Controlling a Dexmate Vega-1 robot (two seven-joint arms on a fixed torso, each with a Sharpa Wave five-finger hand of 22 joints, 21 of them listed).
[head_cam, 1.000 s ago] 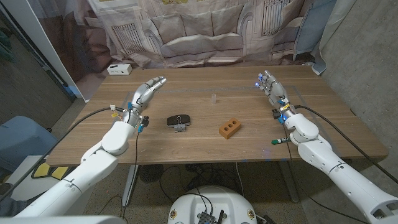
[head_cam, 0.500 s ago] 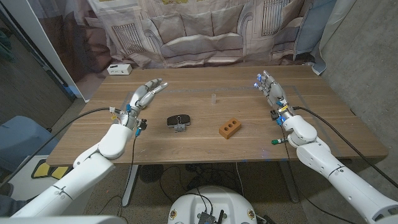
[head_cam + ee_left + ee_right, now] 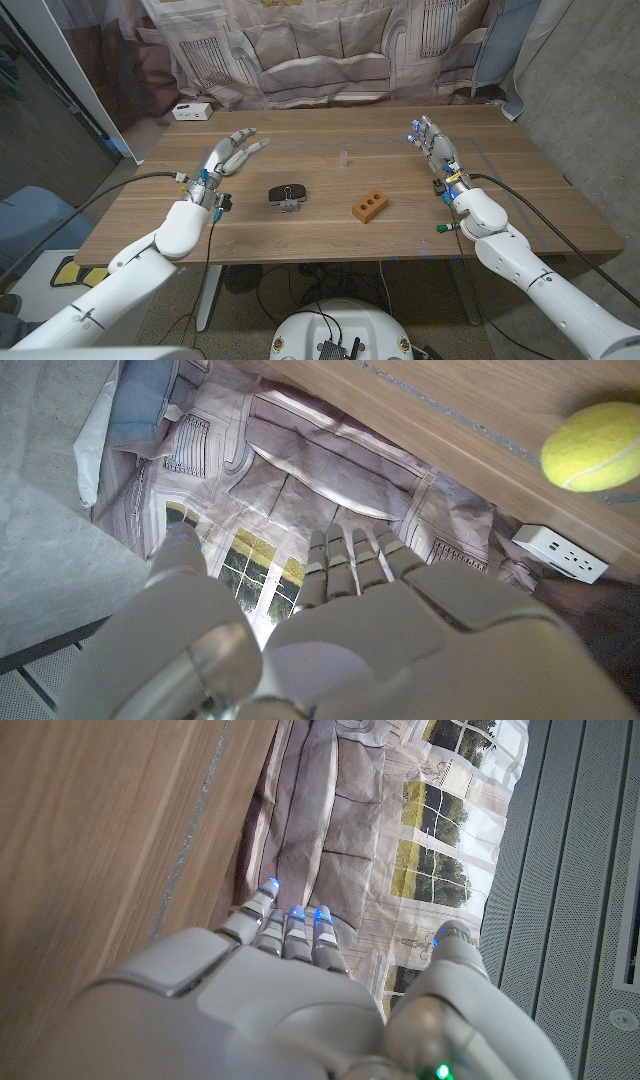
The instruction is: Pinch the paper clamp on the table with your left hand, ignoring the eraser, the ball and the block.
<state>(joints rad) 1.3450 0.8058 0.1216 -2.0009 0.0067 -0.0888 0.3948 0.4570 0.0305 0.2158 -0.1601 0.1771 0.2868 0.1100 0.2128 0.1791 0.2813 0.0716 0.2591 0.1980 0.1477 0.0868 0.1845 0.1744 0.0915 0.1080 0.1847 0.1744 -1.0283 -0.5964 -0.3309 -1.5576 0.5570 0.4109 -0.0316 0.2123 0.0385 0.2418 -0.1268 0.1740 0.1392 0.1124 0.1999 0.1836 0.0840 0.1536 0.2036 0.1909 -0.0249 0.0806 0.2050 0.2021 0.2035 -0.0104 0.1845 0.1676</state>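
Two hands are seen empty, fingers spread; the left hand (image 3: 228,153) has been drawn back, leftward, from the black metal paper clamp (image 3: 288,195) untouched mid-table (image 3: 330,232), delaying the pinch; right hand (image 3: 432,140) idle.

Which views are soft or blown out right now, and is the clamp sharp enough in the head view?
Head view: even light, faint shadows, paper clamp small but crisp, brown block sharp too. Left wrist view: the left hand up close is blurred, bright glare at its base; tennis ball slightly soft. Right wrist view: right hand out of focus, blue lights on its fingers blooming; wood grain reads fine.
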